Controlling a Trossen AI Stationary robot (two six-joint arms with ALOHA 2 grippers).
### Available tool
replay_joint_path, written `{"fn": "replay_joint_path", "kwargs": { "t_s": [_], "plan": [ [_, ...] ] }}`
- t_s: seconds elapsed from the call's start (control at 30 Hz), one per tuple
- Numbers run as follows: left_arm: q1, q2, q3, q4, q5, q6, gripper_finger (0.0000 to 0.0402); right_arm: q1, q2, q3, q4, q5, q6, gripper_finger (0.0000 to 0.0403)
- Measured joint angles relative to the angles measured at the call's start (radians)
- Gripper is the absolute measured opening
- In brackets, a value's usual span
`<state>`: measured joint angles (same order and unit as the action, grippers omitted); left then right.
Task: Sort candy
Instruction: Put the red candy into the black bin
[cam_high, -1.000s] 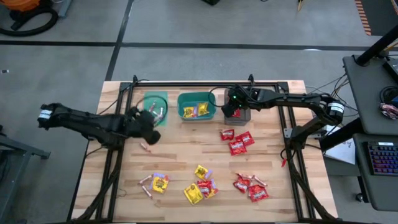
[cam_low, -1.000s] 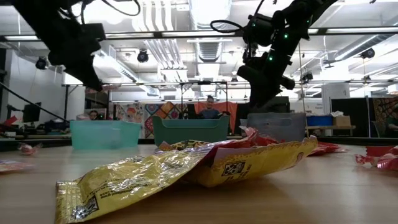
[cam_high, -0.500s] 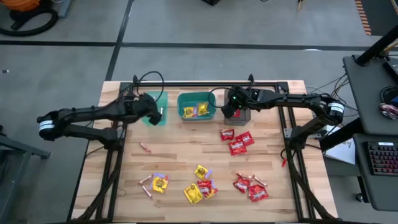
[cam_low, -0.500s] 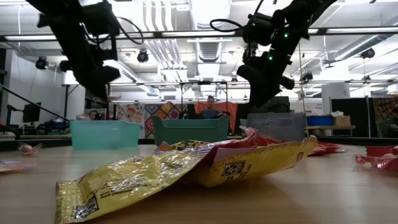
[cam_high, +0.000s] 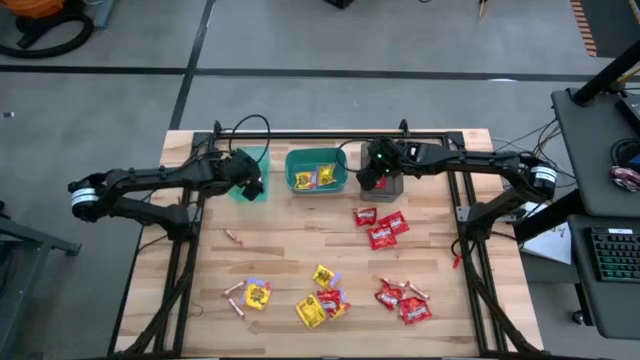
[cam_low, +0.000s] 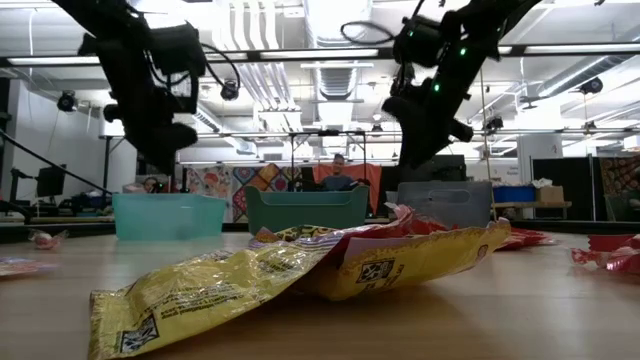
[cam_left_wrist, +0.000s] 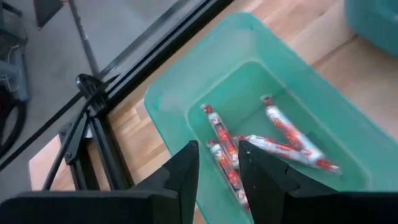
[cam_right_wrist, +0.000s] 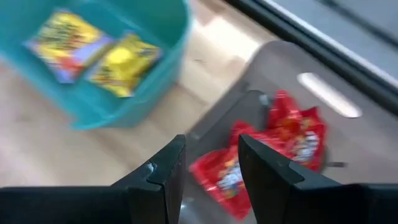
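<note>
- The left pincer (cam_left_wrist: 217, 168) hangs directly over the pale mint plastic bin (cam_left_wrist: 180, 93) at the far left of the row of three bins; its two dark fingers (cam_left_wrist: 183, 171) stand a narrow gap apart with nothing between them.
- Straight below that pincer, on the mint bin's floor, lie several thin pinkish-tan candy sticks with red printing (cam_left_wrist: 289, 134), some crossing one another.
- The right pincer (cam_right_wrist: 208, 165) hangs over the grey-brown plastic bin (cam_right_wrist: 273, 68) at the right end of the row; its fingers (cam_right_wrist: 165, 168) are parted by a modest gap and hold nothing.
- Beneath the right pincer, inside the grey-brown bin, sit shiny red candy packets (cam_right_wrist: 292, 137).
- Beside the right pincer, in the middle of the row, the deeper teal plastic bin (cam_right_wrist: 168, 56) holds yellow candy packets (cam_right_wrist: 124, 65).
- Nearer the front of the light wooden desk (cam_high: 300, 250), well apart from both pincers, unsorted candy lies loose: a cluster of red packets (cam_high: 382, 227) just in front of the right pincer, another red group (cam_high: 403, 300) farther forward, a mixed heap of yellow and red packets (cam_high: 322, 298) in the middle, and a yellow packet with pinkish sticks (cam_high: 252, 292) on the left.
- A single pinkish stick (cam_high: 235, 238) lies alone on the desk in front of the left pincer.
- In the low view a crumpled yellow packet (cam_low: 260, 280) fills the foreground, with both arms raised above the bins behind it.
</note>
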<state>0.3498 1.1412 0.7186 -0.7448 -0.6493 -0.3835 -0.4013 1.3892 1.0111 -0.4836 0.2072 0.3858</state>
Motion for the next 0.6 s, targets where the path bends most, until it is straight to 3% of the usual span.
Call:
{"fn": "replay_joint_path", "kwargs": {
  "t_s": [0.3,0.6],
  "plan": [
    [-0.245,-0.150,0.006,0.015,0.163,-0.003,0.0095,0.128,-0.115,0.016,0.002,-0.216,0.074,0.0138],
    [-0.530,-0.193,0.005,0.027,0.194,-0.044,0.0095,0.345,-0.100,0.016,-0.051,-0.244,0.141,0.0138]
  ]
}}
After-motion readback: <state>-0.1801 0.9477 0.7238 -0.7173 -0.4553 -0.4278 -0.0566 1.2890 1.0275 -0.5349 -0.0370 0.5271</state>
